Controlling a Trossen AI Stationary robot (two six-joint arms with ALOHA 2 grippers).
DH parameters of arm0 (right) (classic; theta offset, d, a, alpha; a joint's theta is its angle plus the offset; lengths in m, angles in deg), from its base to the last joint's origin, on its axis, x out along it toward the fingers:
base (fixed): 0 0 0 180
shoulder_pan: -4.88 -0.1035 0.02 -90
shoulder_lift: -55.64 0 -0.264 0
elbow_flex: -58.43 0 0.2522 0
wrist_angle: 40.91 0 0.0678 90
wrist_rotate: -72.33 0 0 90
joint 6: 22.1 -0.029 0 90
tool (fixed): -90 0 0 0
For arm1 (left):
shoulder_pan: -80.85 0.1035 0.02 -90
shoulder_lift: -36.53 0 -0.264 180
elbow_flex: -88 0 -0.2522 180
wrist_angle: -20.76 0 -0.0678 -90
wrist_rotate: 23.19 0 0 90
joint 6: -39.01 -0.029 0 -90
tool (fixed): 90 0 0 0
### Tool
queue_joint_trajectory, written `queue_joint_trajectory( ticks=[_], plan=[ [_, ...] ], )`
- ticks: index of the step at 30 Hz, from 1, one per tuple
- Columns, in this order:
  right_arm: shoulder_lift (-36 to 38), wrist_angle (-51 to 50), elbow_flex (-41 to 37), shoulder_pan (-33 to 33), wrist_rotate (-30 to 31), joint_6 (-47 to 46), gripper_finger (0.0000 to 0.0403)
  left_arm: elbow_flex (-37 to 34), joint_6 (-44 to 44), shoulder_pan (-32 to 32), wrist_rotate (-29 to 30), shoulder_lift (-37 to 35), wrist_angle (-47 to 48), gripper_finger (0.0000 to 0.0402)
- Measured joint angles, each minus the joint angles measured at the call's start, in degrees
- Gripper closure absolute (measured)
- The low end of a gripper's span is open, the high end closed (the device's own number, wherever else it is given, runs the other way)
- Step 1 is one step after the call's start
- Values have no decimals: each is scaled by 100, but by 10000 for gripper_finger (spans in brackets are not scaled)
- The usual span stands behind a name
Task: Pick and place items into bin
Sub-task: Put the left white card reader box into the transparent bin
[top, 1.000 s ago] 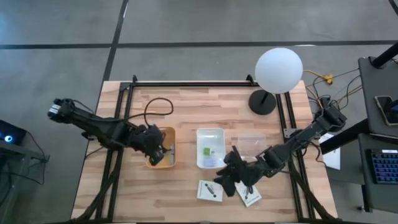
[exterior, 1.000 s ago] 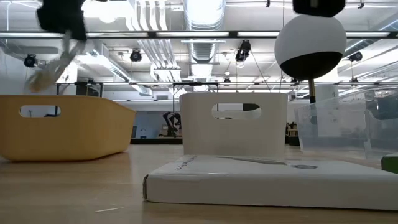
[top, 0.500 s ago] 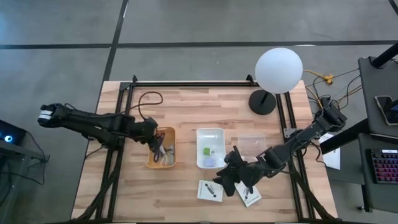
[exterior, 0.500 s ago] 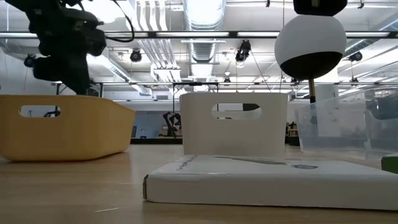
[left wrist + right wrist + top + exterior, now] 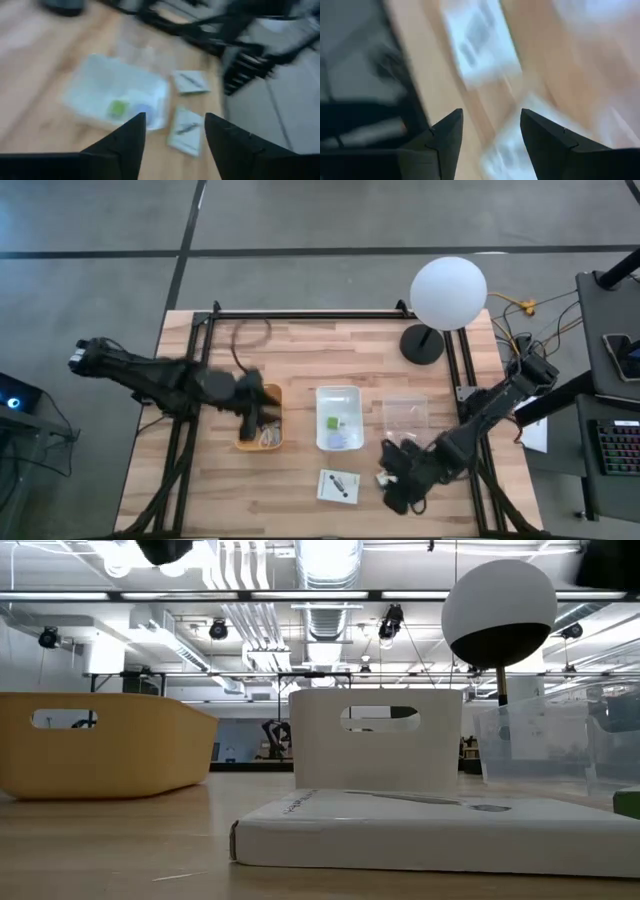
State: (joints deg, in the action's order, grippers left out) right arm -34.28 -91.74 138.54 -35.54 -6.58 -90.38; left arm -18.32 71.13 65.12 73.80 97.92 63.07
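Note:
My left gripper (image 5: 252,408) hangs open over the yellow bin (image 5: 272,442), which holds a pale cable and other oddments. In its wrist view nothing lies between its fingers (image 5: 175,120). The white bin (image 5: 338,402) holds a green block (image 5: 331,422) and a purple piece (image 5: 345,440). One white card (image 5: 338,485) lies flat near the table's front edge. My right gripper (image 5: 398,482) stands open over the second card (image 5: 190,82), which the high view hides beneath it. Both cards (image 5: 479,35) show blurred in the right wrist view.
A clear bin (image 5: 405,412) stands right of the white one. A globe lamp (image 5: 448,292) on a black base (image 5: 422,343) stands at the back right. Black frame rails (image 5: 300,315) run along the table's far, left and right sides.
My left gripper went down into the yellow bin, opened and let go of a pale cable, which now lies in the bin. It then rose out of the low view. My right gripper has moved toward the table's right and near edges, onto the second card's place.

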Motion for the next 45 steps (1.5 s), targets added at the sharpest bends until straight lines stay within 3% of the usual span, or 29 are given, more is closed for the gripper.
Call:
queue_joint_trajectory(
  ticks=[5,9,12,20,26,35,40,45],
  plan=[
    [-72,-605,-26,-685,-205,-1604,220,679,-521,-872,99,1891,-349,272],
    [-279,-604,-53,-1153,-236,-2950,244,1350,-591,-1026,11,3383,-167,338],
    [-575,-609,-77,-1398,-220,-3811,282,1975,-545,-995,-68,3944,-524,389],
    [-1369,-1010,-13,-1557,-108,-4928,380,3327,-551,-926,-202,4981,-1106,400],
    [-1473,-1787,94,-1657,196,-5661,394,4109,-571,-896,-234,5929,-1131,401],
    [-1675,-1195,26,-1670,116,-5350,394,4460,-101,-789,-713,6611,-1140,401],
    [-1876,-601,118,-1557,556,-5066,394,4491,-2,-830,-737,6631,-866,401],
    [-1951,-77,263,-1331,1043,-4216,394,4463,205,-964,-685,6682,-209,402]
  ],
)
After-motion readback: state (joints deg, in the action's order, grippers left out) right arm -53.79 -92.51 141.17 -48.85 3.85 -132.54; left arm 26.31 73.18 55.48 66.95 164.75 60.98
